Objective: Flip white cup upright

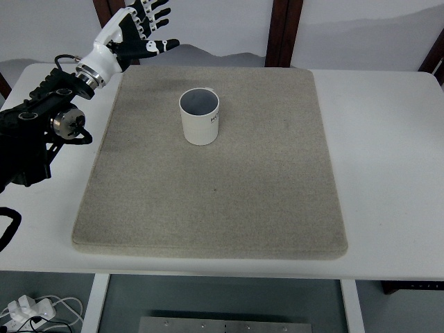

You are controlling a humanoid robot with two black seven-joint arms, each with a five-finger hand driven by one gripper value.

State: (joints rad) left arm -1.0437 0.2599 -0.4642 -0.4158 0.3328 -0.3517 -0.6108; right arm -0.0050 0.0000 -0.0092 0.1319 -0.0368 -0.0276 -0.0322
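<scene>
On the far half of the mat, a little left of its middle, the white cup (200, 116) stands on its base with its open mouth facing up; I can see down into its dark grey inside, and some black print shows on its side, too small to read. It looks level, not tilted, and nothing touches it.

The mat (215, 208) is a coarse beige-grey pad that covers most of the white table (388, 173), and the cup is the only thing on it.

My left hand (139, 31) is raised off beyond the mat's far left corner, well apart from the cup, with its fingers spread wide and holding nothing. The dark forearm behind it comes in from the left edge of the view. My right arm is not in view at all.

Judging from how things lie, the flip itself looks done: the cup is already upright, and I take this to be the closing step, with my hand clear of it. What remains, as I judge it, asks little: bring the arm to rest on my own side without swinging across the mat, so that no finger or the wrist brushes the rim and tips the cup over again.
</scene>
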